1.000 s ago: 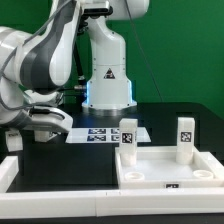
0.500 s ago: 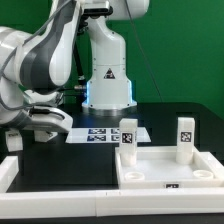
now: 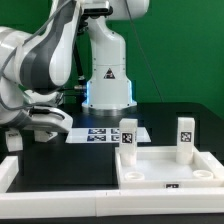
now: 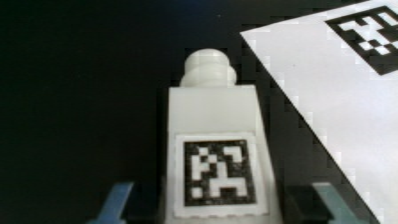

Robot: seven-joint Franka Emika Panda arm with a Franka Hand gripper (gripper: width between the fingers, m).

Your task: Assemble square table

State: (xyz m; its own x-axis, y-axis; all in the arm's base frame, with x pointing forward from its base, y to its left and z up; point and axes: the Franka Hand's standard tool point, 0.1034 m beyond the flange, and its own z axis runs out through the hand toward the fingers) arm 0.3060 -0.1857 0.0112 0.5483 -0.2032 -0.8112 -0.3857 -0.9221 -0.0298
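The square table's white panel (image 3: 150, 166) lies at the exterior view's right with two tagged white legs standing on it, one (image 3: 128, 134) nearer the middle and one (image 3: 185, 137) further right. My gripper (image 3: 42, 126) is low over the black table at the exterior view's left. In the wrist view a white leg (image 4: 217, 125) with a black-and-white tag lies between my fingers (image 4: 118, 203). My gripper (image 4: 221, 206) is closed on the leg. Another white tagged piece (image 3: 13, 141) sits at the far left.
The marker board (image 3: 104, 134) lies flat before the robot's base, and its corner shows in the wrist view (image 4: 338, 85). A plain white bar (image 3: 9, 172) runs along the front left. The arm's bulk fills the upper left.
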